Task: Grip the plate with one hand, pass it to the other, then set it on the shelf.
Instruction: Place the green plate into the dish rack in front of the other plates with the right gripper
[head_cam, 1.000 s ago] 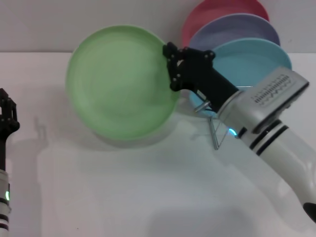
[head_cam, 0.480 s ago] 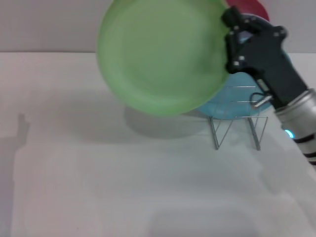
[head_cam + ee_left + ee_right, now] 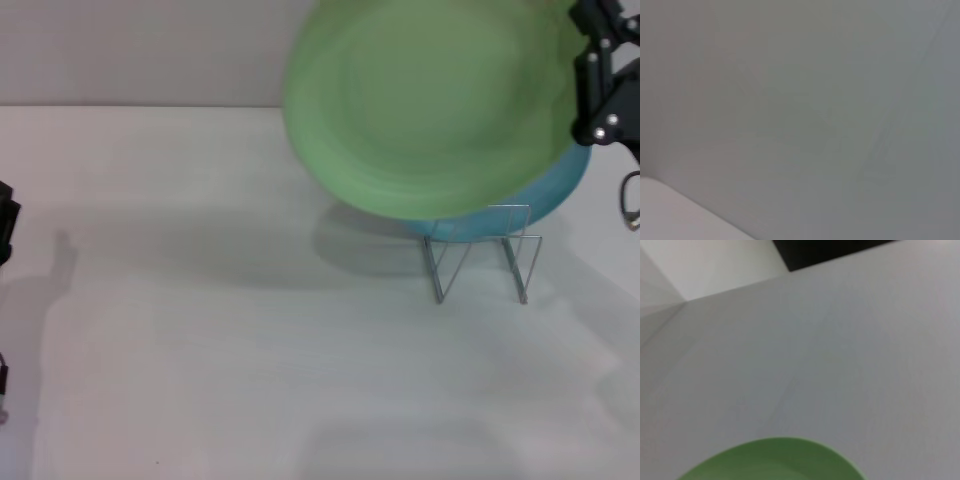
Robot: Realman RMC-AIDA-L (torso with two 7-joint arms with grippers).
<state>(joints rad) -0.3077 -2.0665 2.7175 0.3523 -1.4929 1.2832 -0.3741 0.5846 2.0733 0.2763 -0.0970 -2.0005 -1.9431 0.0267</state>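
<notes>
The work surface was a plain white table set against a pale wall that filled the upper strip of the head view. The largest item, the light green plate, occupied the upper right of that frame, raised clear of the table and tilted with its face toward the camera, its shadow falling on the table below. Its edge also showed at the bottom of the right wrist view. Behind its lower right edge a turquoise plate was partly visible. Beneath both, the wire shelf stood on the table in the right half of the frame, and the green plate was not seated in its loops. The right gripper entered from the upper right corner, its black fingers closed on the right rim of the green plate; most of that arm lay outside the frame. The left gripper showed only as a black sliver at the left edge, well apart from the plate; its finger setting could not be determined.
</notes>
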